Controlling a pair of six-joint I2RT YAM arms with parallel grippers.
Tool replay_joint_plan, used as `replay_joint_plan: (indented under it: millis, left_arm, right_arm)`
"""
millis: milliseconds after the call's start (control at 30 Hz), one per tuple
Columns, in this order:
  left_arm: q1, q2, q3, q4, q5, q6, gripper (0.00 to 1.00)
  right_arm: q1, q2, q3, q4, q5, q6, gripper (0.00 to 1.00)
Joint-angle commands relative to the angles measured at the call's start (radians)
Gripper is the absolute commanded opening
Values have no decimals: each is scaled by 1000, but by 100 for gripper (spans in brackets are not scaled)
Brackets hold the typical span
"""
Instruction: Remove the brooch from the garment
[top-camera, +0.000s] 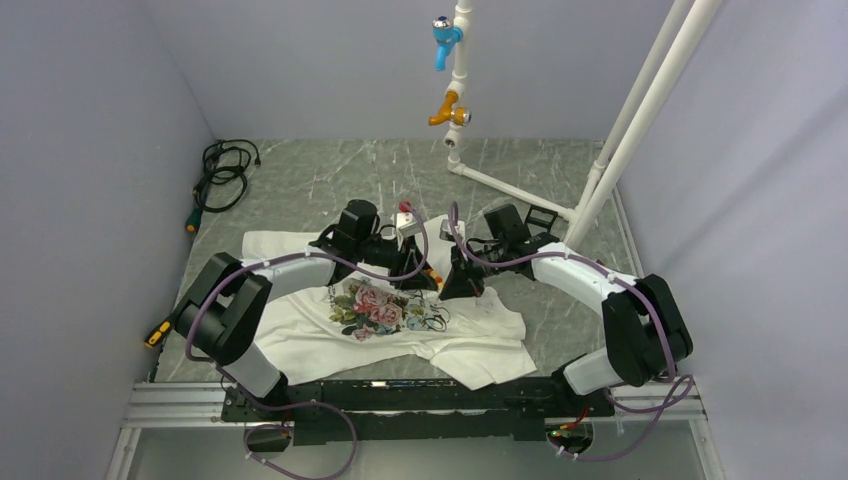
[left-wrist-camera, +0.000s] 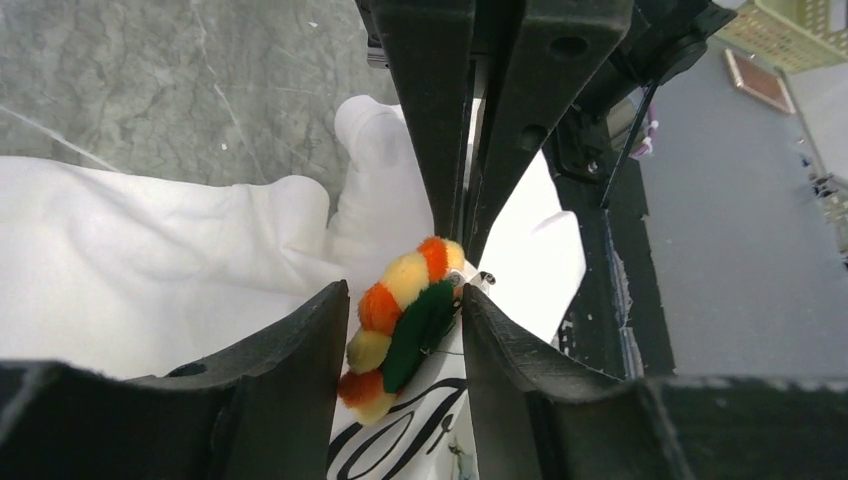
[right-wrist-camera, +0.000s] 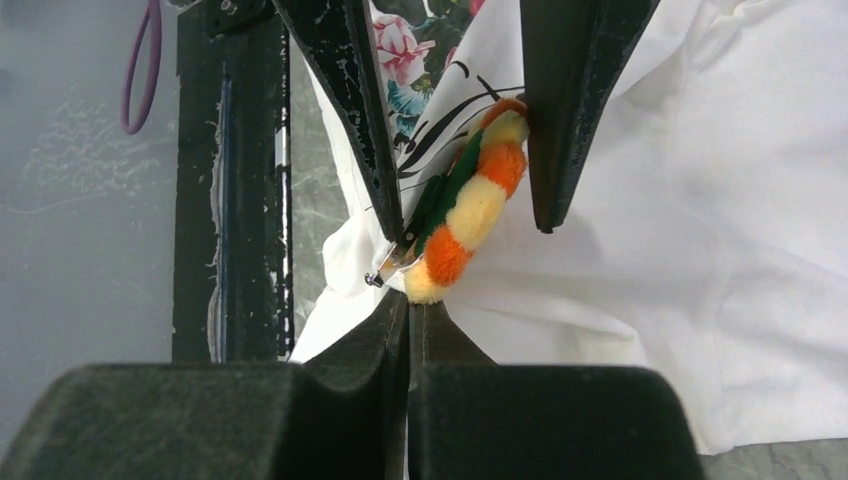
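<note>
Our left gripper (left-wrist-camera: 405, 295) sits half open around the brooch (right-wrist-camera: 470, 205) on the shirt (right-wrist-camera: 700, 250); right gripper (right-wrist-camera: 408, 305) pinched shut beside its pin, can't tell on what.

We see a grey marbled worktop (top-camera: 320, 180) with a coiled black cable (top-camera: 222, 172) at its far left corner. A yellow-and-black tool (top-camera: 158, 333) lies at its left edge. White pipes (top-camera: 640, 110) carry a blue tap (top-camera: 443, 40) above an orange tap (top-camera: 450, 112).

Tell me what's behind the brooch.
Behind the brooch is the white garment, its black script print showing beside it. Whether its pin pierces the cloth is covered by the brooch itself.
</note>
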Motion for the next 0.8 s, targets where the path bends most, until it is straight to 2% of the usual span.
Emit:
replay_joint_plan:
  millis: [0,100,233,333,500,600,700,767]
  left_arm:
    - [-7,-34,34,-65,8,145,49]
    - [-10,-22,60,-135,43,220,50]
    - [-17,-17,76,-213,64,337,55]
    - [-23,-10,95,-239,71,374,53]
    - [-45,8,137,-301,89,434,45]
    - [-60,13,145,-345,95,466,34]
    - [-67,15,145,-374,103,487,28]
    - [-70,15,141,-378,103,484,18]
  right_arm:
    - [8,9,47,-22,-63,-42,0]
    - [8,9,47,-25,-64,-45,0]
    - [7,7,50,-38,-69,-61,0]
    - [7,8,52,-46,-71,-72,0]
    - [7,19,64,-55,-72,-80,0]
    - [7,19,69,-56,-67,-84,0]
    - [5,21,77,-62,-65,-89,0]
    - [6,20,79,-61,-64,-85,0]
